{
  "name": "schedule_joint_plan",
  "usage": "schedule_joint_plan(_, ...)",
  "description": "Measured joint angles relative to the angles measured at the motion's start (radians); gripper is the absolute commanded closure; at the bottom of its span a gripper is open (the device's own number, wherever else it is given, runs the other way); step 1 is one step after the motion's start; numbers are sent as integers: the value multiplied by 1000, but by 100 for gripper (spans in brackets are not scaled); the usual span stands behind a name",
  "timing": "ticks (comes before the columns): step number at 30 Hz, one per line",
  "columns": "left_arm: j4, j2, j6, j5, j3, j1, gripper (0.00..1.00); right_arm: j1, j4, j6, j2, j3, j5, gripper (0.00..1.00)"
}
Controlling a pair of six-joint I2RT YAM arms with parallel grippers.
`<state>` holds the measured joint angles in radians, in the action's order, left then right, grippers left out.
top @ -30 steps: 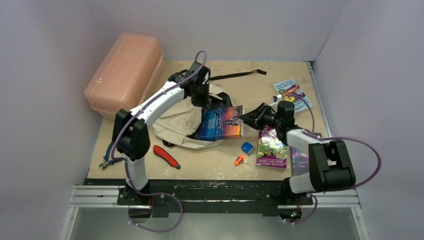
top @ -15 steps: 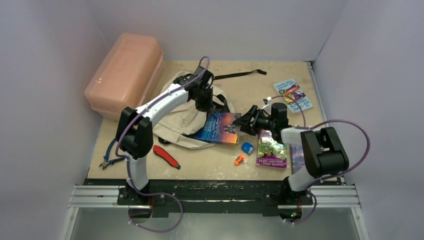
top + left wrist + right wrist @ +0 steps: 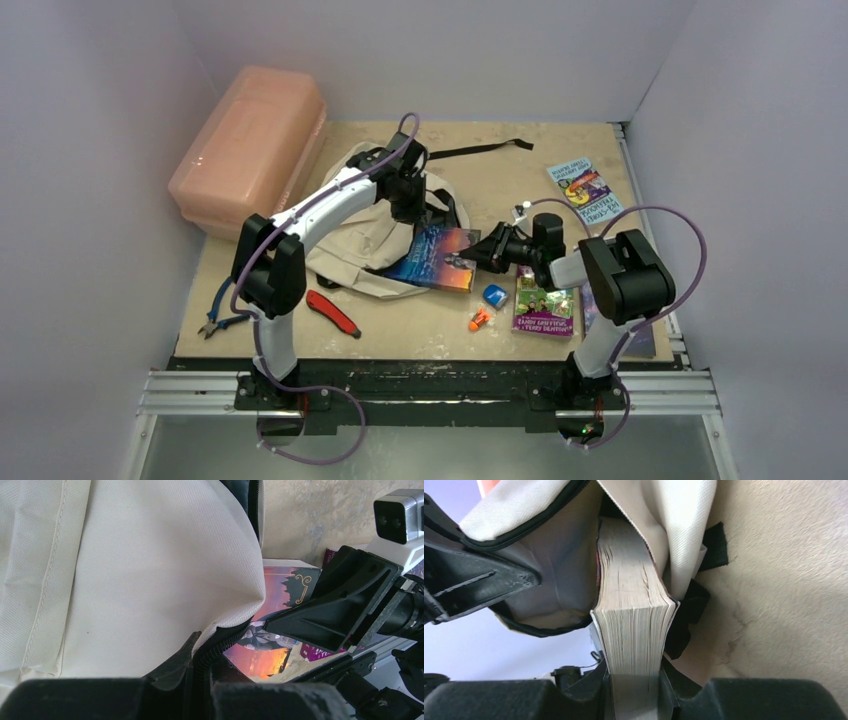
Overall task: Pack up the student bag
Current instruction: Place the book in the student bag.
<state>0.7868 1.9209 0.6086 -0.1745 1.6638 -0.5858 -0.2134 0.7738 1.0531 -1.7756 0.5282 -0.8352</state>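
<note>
The right arm has folded in toward the middle and pushed the book [image 3: 437, 258] further left, so its left end now sits under the open mouth of the bag [image 3: 365, 245]. The right end effector [image 3: 480, 250] is clamped on the book's right edge. In the right wrist view the page block is pinched between its fingers [image 3: 599, 695] and the far end lies inside the cream lining.

The left end effector [image 3: 405, 205] is closed on the black zip trim of the bag's mouth, holding it up. The bag lies middle-left on the counter [image 3: 490, 185], with a black strap trailing toward the back.

The book's cover shows an orange sunset and an ornate gold corner flourish; the title can't be read. A green and purple book [image 3: 543, 305] lies flat near the right end effector, and its bottom line appears to read Terry Denton. The writing on a blue book [image 3: 585, 190] at the back right is too small to read.
</note>
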Motion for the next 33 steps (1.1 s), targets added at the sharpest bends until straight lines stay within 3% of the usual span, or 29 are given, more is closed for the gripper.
schedule_joint_plan(1,0,0,-1,1,0,0,100,-1,8,9,3,-3,-3,99)
schedule_joint_plan(2,1,0,-5,3,0,0,100,-1,6,10,11,-3,-4,100)
schedule_joint_plan(5,13,-2,-28,22,3,-2,100,-3,-108,-12,89,5,9,100)
schedule_joint_plan(11,58,-52,-116,134,35,-7,100,-5,-562,-156,307,148,52,100)
schedule_joint_plan(14,74,-111,-156,193,49,-6,100,-5,-662,-149,344,203,56,100)
schedule_joint_plan(27,157,-195,-262,277,150,-15,100,-17,-438,362,349,172,130,100)
schedule_joint_plan(33,186,-195,-328,311,211,-53,100,-63,-311,496,243,246,161,100)
